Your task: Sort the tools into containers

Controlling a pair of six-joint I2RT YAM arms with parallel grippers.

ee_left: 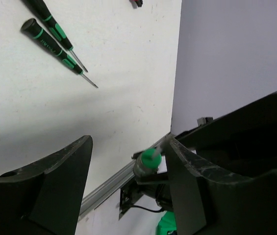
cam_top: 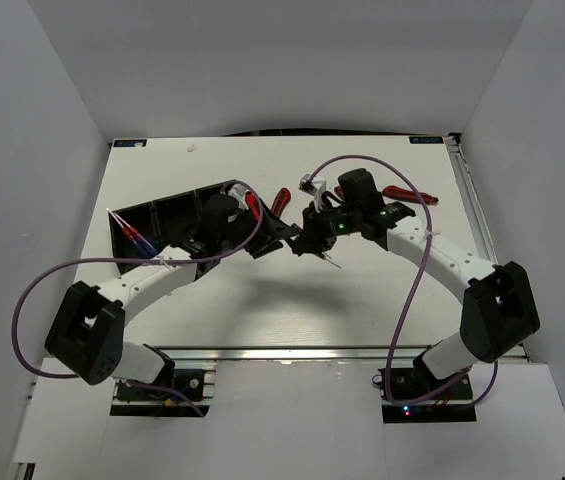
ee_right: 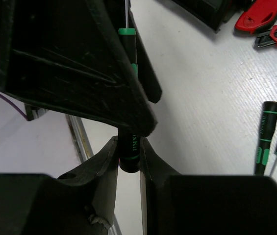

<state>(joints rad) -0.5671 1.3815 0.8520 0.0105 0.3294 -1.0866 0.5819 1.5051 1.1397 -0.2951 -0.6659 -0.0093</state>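
Note:
My right gripper (ee_right: pixel 128 147) is shut on the butt end of a black-and-green screwdriver (ee_right: pixel 127 54) and holds it above the table at mid-table (cam_top: pixel 314 240). My left gripper (ee_left: pixel 128 142) is open, its jaws wide apart. The screwdriver's green collar (ee_left: pixel 150 157) sits between them, close to the right finger. The left gripper (cam_top: pixel 287 238) meets the right one over the table's middle. The black tray (cam_top: pixel 162 215) lies at the left with blue-handled screwdrivers (cam_top: pixel 132 237) in its left compartment. Two more black-and-green screwdrivers (ee_left: pixel 55 46) lie on the table, also in the right wrist view (ee_right: pixel 263 142).
Red-and-black cutters lie on the table behind the grippers (cam_top: pixel 282 200) and at the back right (cam_top: pixel 407 193); two show in the right wrist view (ee_right: pixel 256 14). Grey walls close the table on three sides. A metal rail (cam_top: pixel 292 350) runs along the near edge.

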